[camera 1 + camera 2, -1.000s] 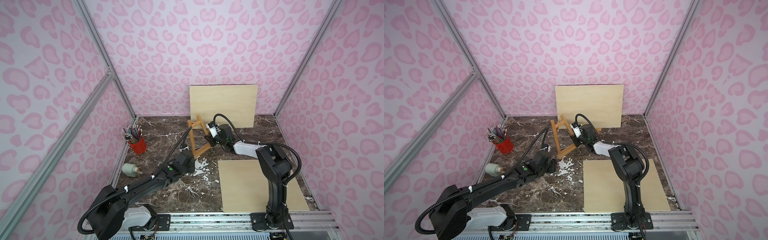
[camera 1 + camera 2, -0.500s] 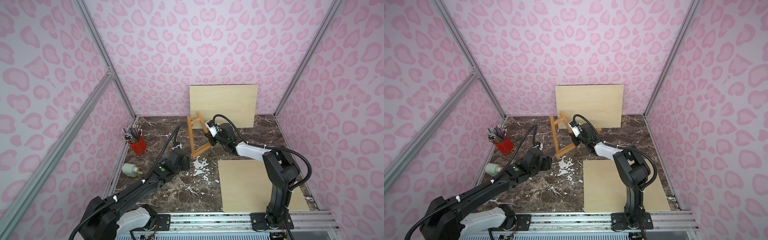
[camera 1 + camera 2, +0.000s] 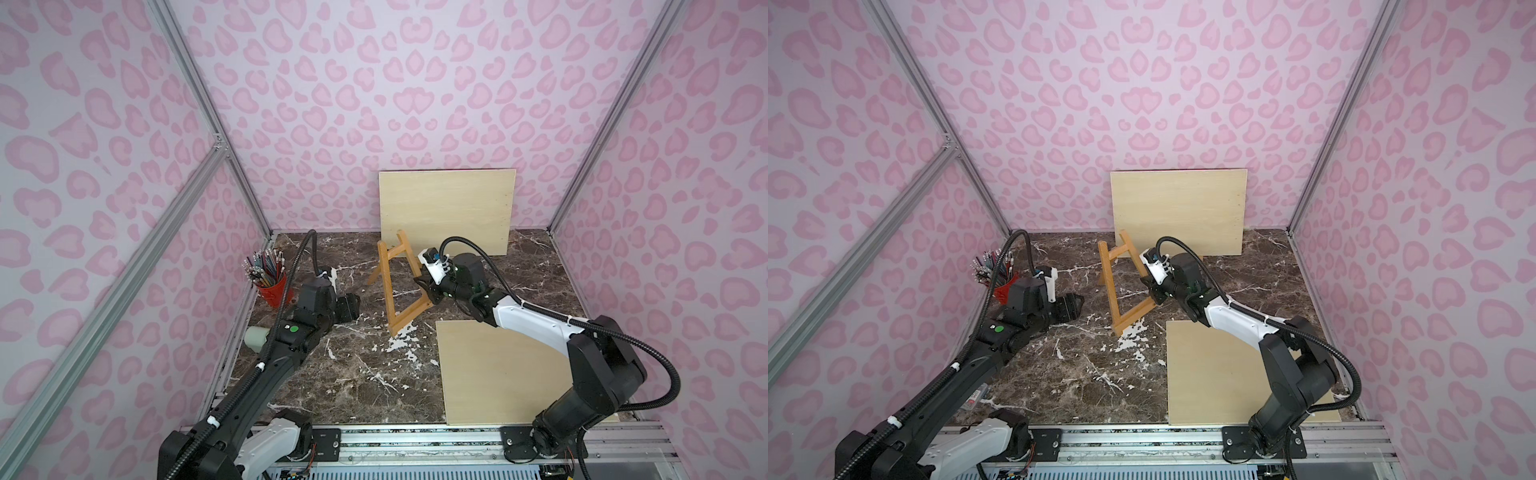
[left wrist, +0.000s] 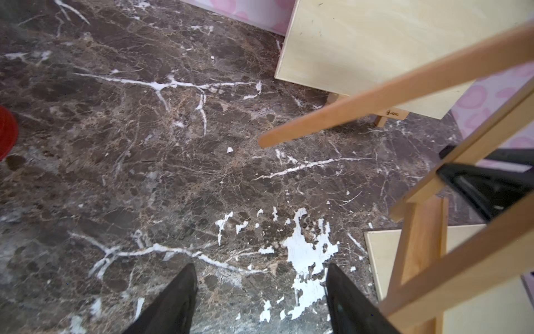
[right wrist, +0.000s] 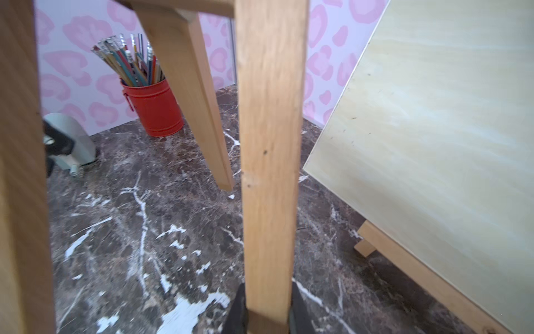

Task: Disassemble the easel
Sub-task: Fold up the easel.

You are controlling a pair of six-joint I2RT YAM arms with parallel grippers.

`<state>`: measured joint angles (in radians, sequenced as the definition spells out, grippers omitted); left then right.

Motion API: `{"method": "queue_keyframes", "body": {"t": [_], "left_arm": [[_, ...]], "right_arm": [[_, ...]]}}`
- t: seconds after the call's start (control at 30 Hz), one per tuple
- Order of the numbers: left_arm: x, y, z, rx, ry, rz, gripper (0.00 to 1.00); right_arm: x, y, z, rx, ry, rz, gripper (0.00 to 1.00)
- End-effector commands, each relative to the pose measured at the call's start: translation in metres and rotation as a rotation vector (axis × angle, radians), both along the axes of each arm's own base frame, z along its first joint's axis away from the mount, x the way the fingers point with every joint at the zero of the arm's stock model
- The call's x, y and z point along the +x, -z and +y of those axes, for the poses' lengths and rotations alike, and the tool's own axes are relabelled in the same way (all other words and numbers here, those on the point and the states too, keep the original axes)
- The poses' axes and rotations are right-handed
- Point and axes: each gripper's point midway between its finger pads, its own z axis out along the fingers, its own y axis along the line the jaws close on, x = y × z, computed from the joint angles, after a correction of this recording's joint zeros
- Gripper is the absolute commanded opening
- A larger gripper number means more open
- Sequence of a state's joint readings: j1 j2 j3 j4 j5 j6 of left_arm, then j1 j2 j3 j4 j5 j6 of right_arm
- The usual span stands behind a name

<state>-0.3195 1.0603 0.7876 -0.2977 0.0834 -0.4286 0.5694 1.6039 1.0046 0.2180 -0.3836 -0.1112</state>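
Pink leopard-print walls box in a dark marble-look surface with white chipped patches. Toward the back middle of it is the small wooden easel, visible in both top views and tipped at an angle instead of standing square. One lower corner is up above the white patches, and in the wrist views its back leg looks to end just off the surface.

The right fingers are clamped tight on one of its side slats, low down near the bottom crossbar. The left fingers are spread apart with nothing between them, over bare surface near the easel's left side but not touching it.

Right behind the easel a pale plywood board leans against the back wall, its bottom edge sitting on a wooden ledge. A second board lies flat on the surface under the right arm. Over by the left wall there's a red cup stuffed with pencils. Nearer the front is a pale green thing lying on its side; can't tell what that one is.
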Motion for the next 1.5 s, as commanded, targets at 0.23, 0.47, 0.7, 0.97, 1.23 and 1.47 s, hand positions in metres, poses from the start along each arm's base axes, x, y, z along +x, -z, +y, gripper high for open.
{"method": "queue_keyframes", "body": {"t": [0.23,0.47,0.7,0.97,1.23,1.47], "left_arm": [[0.029,-0.030,-0.037,-0.113,0.242,-0.081,0.67],[0.038,-0.022,-0.045,-0.137,0.267,-0.059,0.59],[0.032,-0.013,-0.058,-0.200,0.306,-0.024,0.53],[0.016,0.002,-0.085,-0.222,0.371,0.016,0.52],[0.007,0.003,-0.112,-0.238,0.422,0.018,0.51],[0.000,0.006,-0.087,-0.124,0.347,0.024,0.52]], "right_arm": [[-0.052,-0.016,0.007,0.136,-0.117,0.074,0.03],[-0.060,-0.024,0.010,0.181,-0.138,0.082,0.03],[-0.055,-0.029,0.013,0.222,-0.125,0.079,0.02],[-0.050,-0.030,0.021,0.260,-0.125,0.079,0.02],[-0.048,-0.026,0.030,0.262,-0.121,0.086,0.02],[-0.049,-0.009,0.024,0.235,-0.082,0.129,0.01]]}}
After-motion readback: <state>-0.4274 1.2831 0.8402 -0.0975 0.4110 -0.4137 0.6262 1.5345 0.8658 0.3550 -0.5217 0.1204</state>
